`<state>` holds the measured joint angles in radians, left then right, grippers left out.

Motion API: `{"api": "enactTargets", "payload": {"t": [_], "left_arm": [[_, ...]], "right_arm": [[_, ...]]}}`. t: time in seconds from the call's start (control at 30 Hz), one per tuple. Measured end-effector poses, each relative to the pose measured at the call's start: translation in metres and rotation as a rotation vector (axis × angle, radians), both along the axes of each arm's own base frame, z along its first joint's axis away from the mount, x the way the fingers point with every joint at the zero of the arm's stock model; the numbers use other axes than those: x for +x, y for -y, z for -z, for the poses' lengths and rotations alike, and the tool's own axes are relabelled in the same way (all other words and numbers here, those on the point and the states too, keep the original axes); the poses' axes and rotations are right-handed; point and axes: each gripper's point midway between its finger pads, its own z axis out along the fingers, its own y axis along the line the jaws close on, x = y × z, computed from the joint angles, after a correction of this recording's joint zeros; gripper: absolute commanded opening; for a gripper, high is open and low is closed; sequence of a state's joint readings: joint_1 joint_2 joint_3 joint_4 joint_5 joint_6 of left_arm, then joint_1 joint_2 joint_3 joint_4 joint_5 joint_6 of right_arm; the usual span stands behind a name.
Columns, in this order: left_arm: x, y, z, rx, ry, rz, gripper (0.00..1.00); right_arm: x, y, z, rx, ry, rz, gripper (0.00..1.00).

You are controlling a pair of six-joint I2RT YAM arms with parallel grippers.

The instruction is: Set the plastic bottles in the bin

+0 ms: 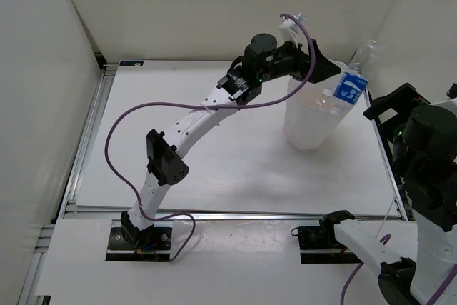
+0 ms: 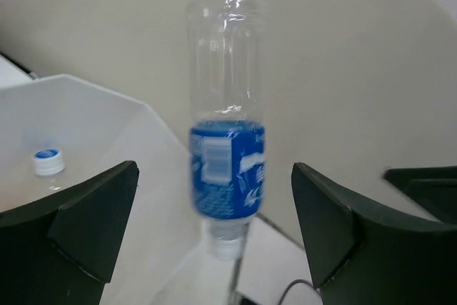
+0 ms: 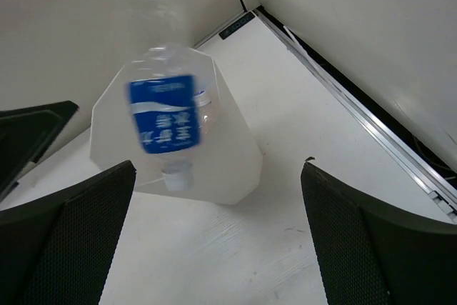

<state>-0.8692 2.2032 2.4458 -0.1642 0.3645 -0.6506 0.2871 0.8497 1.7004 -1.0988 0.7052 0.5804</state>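
The clear bottle with a blue label [image 1: 352, 85] hangs in the air, cap down and blurred, by the right rim of the tall white bin [image 1: 307, 121]. Neither gripper holds it. My left gripper [image 1: 330, 69] is open above the bin's rim, and the bottle [image 2: 227, 166] shows between and beyond its fingers [image 2: 86, 219]. A blue-capped bottle top [image 2: 47, 161] lies inside the bin [image 2: 107, 126]. My right gripper [image 1: 385, 113] is open to the right of the bin. It looks at the bottle [image 3: 164, 123] in front of the bin [image 3: 221, 158]. I cannot tell whether the bottle is over the opening or just outside it.
White walls enclose the table on the left, back and right. A metal rail [image 3: 357, 116] runs along the table's right edge near the bin. A purple cable [image 1: 143, 116] loops off the left arm. The left gripper's finger [image 3: 28, 133] shows in the right wrist view.
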Motion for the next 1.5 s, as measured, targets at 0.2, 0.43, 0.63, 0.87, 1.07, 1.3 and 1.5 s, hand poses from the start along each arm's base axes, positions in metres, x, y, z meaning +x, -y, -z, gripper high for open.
{"api": "enactTargets", "payload": {"t": [0.2,0.43,0.63,0.87,1.07,1.3,1.5], "left_arm": [[0.017,0.002,0.048,0.097,-0.008,-0.042,1.0],[0.03,-0.002,0.064,0.134,-0.009,-0.086,1.0],[0.03,-0.006,0.086,0.184,-0.012,-0.098,1.0],[0.03,-0.018,0.099,0.223,-0.024,-0.117,1.0],[0.034,-0.024,0.093,0.22,-0.012,-0.128,1.0],[0.04,-0.034,0.103,0.244,-0.012,-0.142,1.0],[0.038,-0.055,0.104,0.273,-0.006,-0.166,1.0]], "right_arm": [[-0.006,0.002,-0.007,-0.008,0.012,-0.004,1.0],[-0.008,0.002,-0.001,-0.014,-0.009,-0.006,1.0],[-0.01,0.003,0.006,-0.006,-0.022,0.001,1.0],[-0.019,0.007,0.043,0.036,-0.12,0.055,1.0],[-0.024,0.007,0.076,0.097,-0.206,0.119,1.0],[-0.021,0.003,0.1,0.185,-0.242,0.183,1.0],[-0.018,0.0,0.108,0.244,-0.239,0.222,1.0]]}}
